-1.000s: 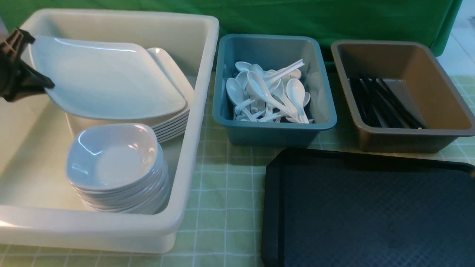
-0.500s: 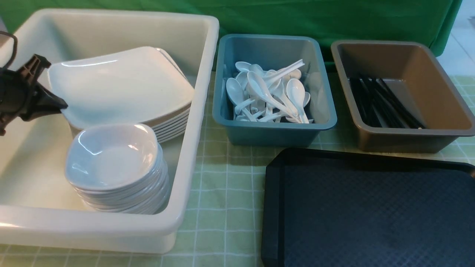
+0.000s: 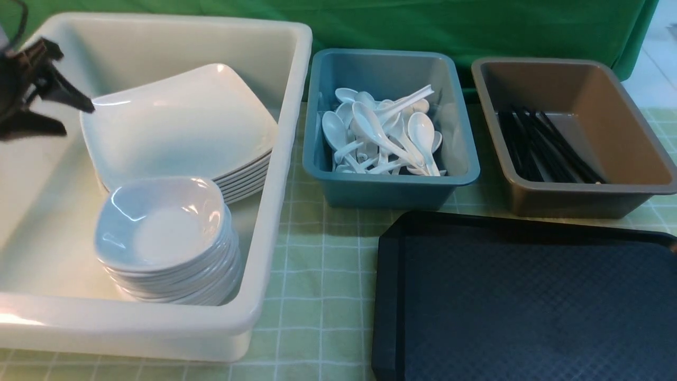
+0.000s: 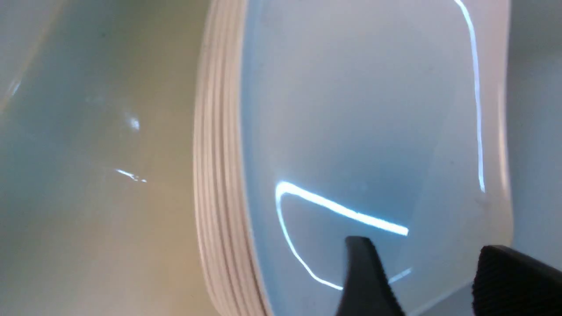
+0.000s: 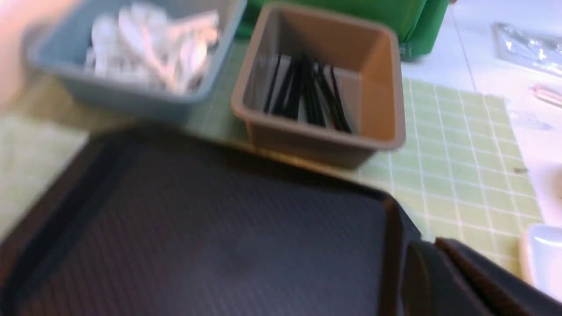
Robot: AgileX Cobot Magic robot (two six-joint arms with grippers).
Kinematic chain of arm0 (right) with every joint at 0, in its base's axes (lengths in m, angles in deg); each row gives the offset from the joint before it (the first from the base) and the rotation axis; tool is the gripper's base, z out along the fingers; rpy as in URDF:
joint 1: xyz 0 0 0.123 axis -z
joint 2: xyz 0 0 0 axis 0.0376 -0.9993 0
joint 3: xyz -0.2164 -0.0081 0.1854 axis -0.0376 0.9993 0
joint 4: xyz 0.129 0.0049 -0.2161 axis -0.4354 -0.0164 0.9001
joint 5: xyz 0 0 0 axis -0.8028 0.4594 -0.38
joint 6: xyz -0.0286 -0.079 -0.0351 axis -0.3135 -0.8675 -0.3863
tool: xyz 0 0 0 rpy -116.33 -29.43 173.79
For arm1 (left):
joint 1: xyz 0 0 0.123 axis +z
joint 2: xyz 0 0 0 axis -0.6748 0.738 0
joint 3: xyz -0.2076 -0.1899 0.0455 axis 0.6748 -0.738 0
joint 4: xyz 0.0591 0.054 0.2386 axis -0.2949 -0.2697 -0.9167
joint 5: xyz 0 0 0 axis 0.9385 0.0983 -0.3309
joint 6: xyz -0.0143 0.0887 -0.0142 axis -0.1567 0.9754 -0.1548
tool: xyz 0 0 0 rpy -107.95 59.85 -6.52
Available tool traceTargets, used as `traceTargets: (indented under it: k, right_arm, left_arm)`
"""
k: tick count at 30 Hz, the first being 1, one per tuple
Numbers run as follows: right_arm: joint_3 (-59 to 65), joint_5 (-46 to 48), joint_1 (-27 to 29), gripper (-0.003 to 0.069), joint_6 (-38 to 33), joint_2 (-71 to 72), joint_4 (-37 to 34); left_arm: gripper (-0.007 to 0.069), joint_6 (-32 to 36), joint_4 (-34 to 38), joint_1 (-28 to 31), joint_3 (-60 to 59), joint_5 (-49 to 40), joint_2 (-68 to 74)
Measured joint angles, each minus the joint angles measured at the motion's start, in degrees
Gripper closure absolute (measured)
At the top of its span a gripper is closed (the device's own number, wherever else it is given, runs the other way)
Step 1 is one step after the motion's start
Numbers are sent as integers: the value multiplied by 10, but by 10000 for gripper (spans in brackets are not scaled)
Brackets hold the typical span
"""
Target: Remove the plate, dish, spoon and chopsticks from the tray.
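Observation:
The plate (image 3: 180, 121) lies on top of a stack of white plates inside the big white tub (image 3: 158, 328). My left gripper (image 3: 79, 120) hangs open just beyond the plate's left corner, apart from it. The left wrist view shows the plate (image 4: 351, 109) under my spread left gripper (image 4: 432, 267), nothing between the fingers. A dish (image 3: 164, 227) tops a stack of small bowls in the same tub. Spoons (image 3: 381, 132) fill the teal tub, chopsticks (image 3: 545, 145) lie in the brown tub. The black tray (image 3: 529, 301) is bare. My right gripper (image 5: 432, 254) is shut by the tray's (image 5: 197, 228) right rim.
The teal tub (image 3: 391, 180) and brown tub (image 3: 582, 201) stand side by side behind the tray on a green checked cloth (image 3: 317, 275). A green curtain hangs at the back. A white object (image 5: 544, 254) sits right of the tray.
My left gripper opened and let go of the plate, which settled flat onto the stack of plates. The gripper then drew back to the left and up.

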Motion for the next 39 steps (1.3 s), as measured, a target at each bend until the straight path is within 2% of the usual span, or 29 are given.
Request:
traceTargets:
  k: [2, 4, 7, 10, 12, 13, 17, 21, 26, 39]
  right_arm:
    - [-5, 11, 0, 661, -6, 5, 0]
    - [-1, 17, 0, 661, -10, 19, 0]
    - [34, -14, 0, 661, -11, 43, 0]
    - [89, -86, 0, 661, -10, 68, 0]
    - [175, -212, 0, 660, 6, 91, -1]
    - [181, -212, 0, 660, 7, 92, -1]
    - [307, -389, 0, 659, 21, 91, -24]
    - [350, -463, 0, 654, 21, 91, -30]
    - [355, -496, 0, 643, 22, 91, -30]
    - [355, -499, 0, 595, 22, 91, -31]
  left_arm:
    - [417, 0, -2, 0, 30, -37, -5]
    - [574, 6, -7, -7, 67, -70, -29]
    - [627, 13, -26, -25, 75, -82, -61]
    - [636, 15, -46, -44, 75, -87, -84]
    - [636, 16, -62, -72, 75, -91, -109]
    - [636, 16, -63, -74, 75, -91, -111]
    - [636, 20, -68, -109, 75, -92, -133]
    - [636, 33, -69, -126, 75, -92, -138]
    - [636, 42, -64, -132, 75, -92, -138]
    - [636, 44, -58, -132, 75, -92, -138]
